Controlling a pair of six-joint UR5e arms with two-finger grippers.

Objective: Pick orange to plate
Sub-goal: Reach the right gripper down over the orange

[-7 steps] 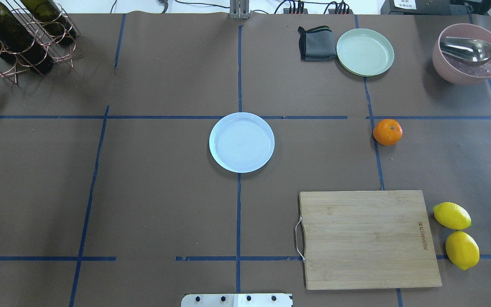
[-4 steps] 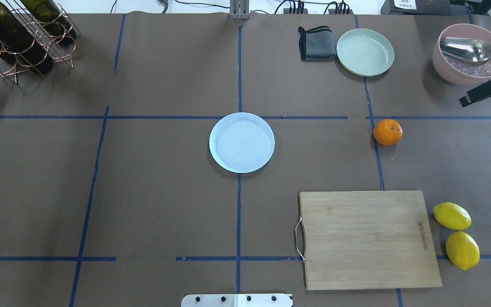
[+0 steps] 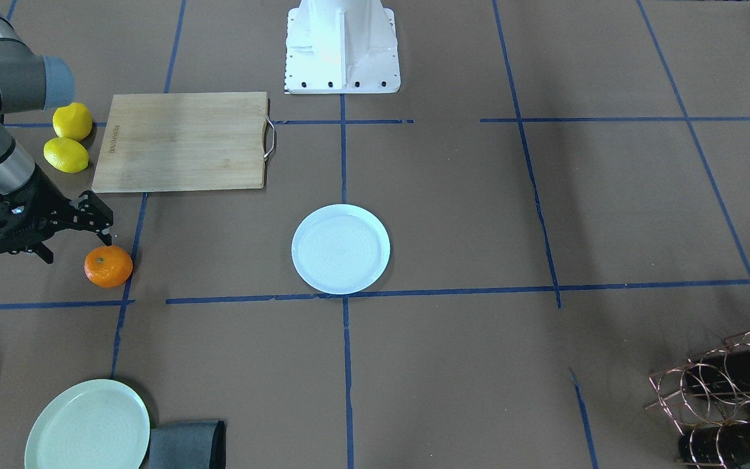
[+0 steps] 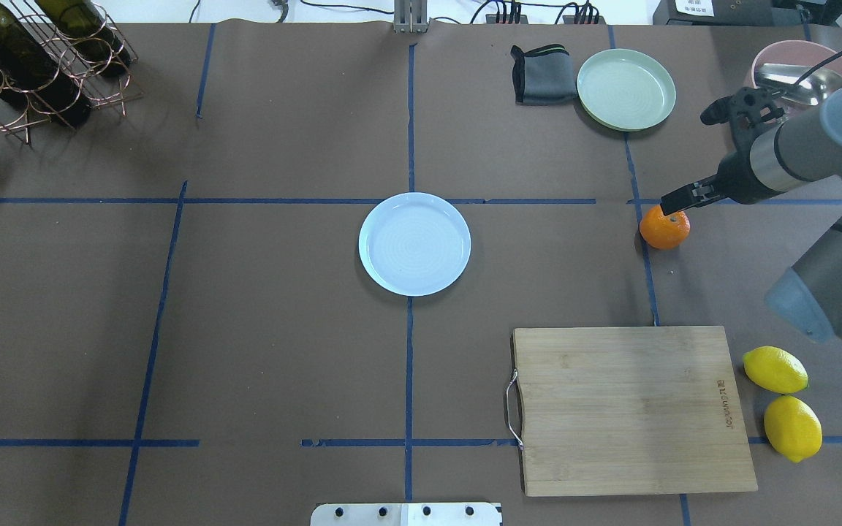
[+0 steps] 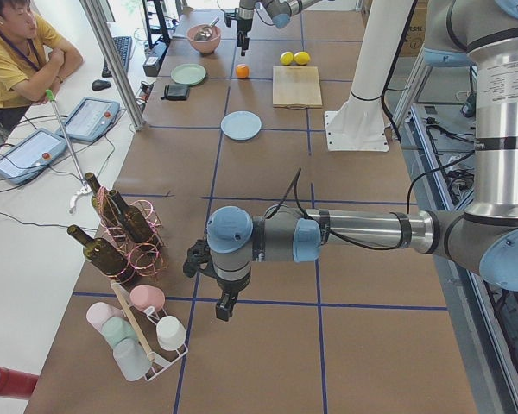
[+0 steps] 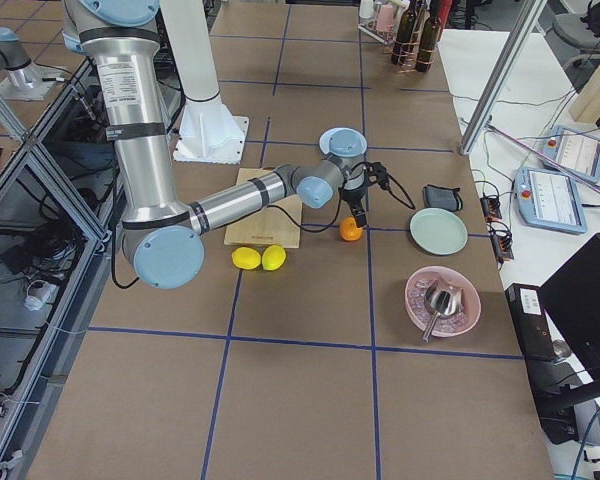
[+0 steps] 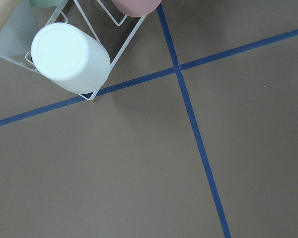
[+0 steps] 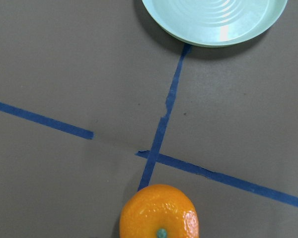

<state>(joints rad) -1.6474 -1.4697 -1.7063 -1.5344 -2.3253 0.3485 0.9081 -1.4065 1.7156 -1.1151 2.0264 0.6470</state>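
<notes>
The orange (image 4: 664,228) lies on the brown table on a blue tape line, right of centre; it also fills the bottom edge of the right wrist view (image 8: 159,213). The white, faintly bluish plate (image 4: 414,244) sits empty at the table's middle, well to the orange's left. My right gripper (image 4: 684,161) hovers open just beyond the orange, with one fingertip over the fruit's far edge and nothing between the fingers. From the front, the right gripper (image 3: 77,241) hangs beside the orange (image 3: 109,266). My left gripper (image 5: 209,285) shows only in the exterior left view, near a cup rack; I cannot tell its state.
A bamboo cutting board (image 4: 633,409) and two lemons (image 4: 775,369) lie near the robot on the right. A pale green plate (image 4: 626,89), grey cloth (image 4: 541,73) and pink bowl with a scoop (image 4: 794,69) sit at the far right. A bottle rack (image 4: 33,58) stands far left.
My right arm has swung in from the right edge, and its open gripper now sits at the orange. Orange and plate have not moved.
</notes>
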